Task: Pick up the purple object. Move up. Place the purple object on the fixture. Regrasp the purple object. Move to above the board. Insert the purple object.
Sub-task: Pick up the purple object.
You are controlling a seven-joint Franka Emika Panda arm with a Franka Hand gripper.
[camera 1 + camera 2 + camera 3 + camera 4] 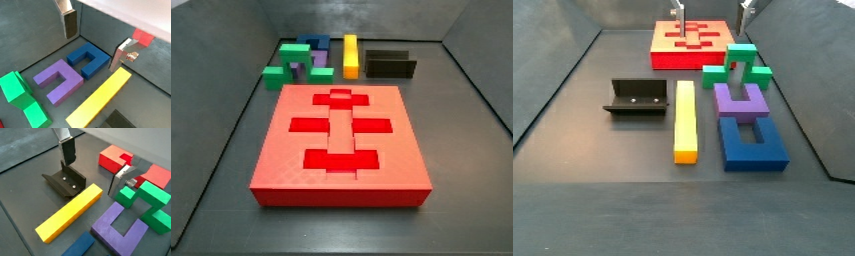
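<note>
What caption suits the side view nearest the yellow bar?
End effector open high above blocks; purple block between green blocks and blue block.

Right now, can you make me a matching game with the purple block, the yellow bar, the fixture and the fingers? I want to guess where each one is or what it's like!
Things:
1. purple block
2. yellow bar
3. fixture
4. fingers

Clues:
A. open, holding nothing, up over the blocks
B. lies between the green blocks and the blue block
C. black, with nothing on it
D. lies between the fixture and the purple block

Pairs: 1-B, 2-D, 3-C, 4-A.
</note>
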